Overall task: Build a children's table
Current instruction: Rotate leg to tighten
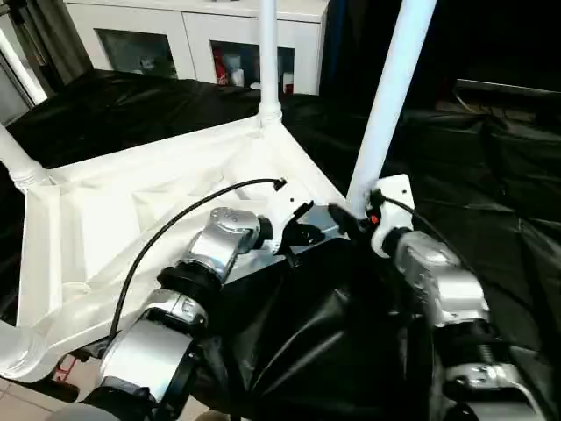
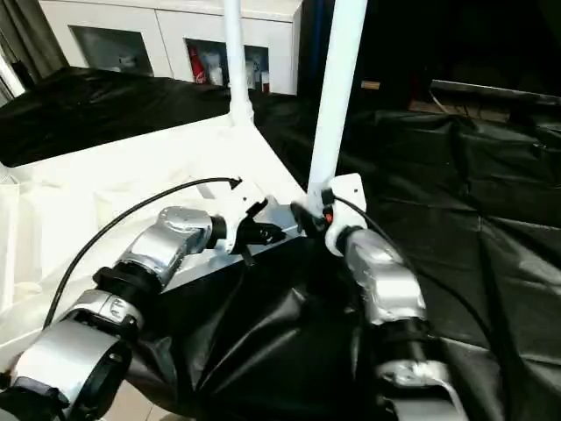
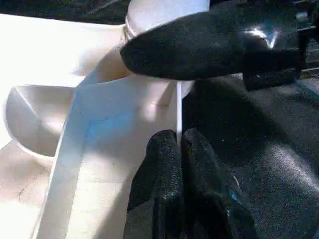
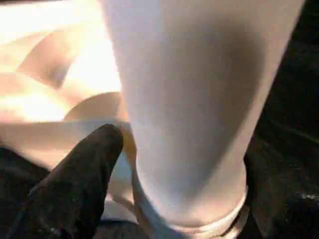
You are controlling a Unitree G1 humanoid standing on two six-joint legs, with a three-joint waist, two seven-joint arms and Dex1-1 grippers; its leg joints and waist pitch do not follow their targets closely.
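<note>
The children's table top (image 1: 131, 210) lay upside down on black sheeting (image 1: 491, 175), its ribbed underside facing up, in the left and middle of the scene. Four white legs showed: one stood in the far corner socket (image 1: 267, 53), one rose at the far left corner (image 1: 17, 162), one sat at the near left corner (image 1: 13, 346), and the fourth leg (image 1: 386, 96) rose tilted from the near right corner, where both arms worked.

The left tool (image 3: 179, 149) was pinched shut, its two black fingers pressed together against the thin edge of the top just beside that corner socket; the edge was held between them. The right tool (image 1: 355, 219) sat at the base of the fourth leg. In the right wrist view one black finger (image 4: 82, 179) lay just left of the leg's foot, close to the socket collar, while the other finger was hidden, so it could not be told whether this tool gripped the leg or stood apart from it.

By the look of it the task was nearly done: three legs appeared seated, and the last was in its socket but leaning, so it probably needed straightening and pressing home. After that the table would have to be turned upright. White cabinets (image 1: 193, 39) stood at the far side
</note>
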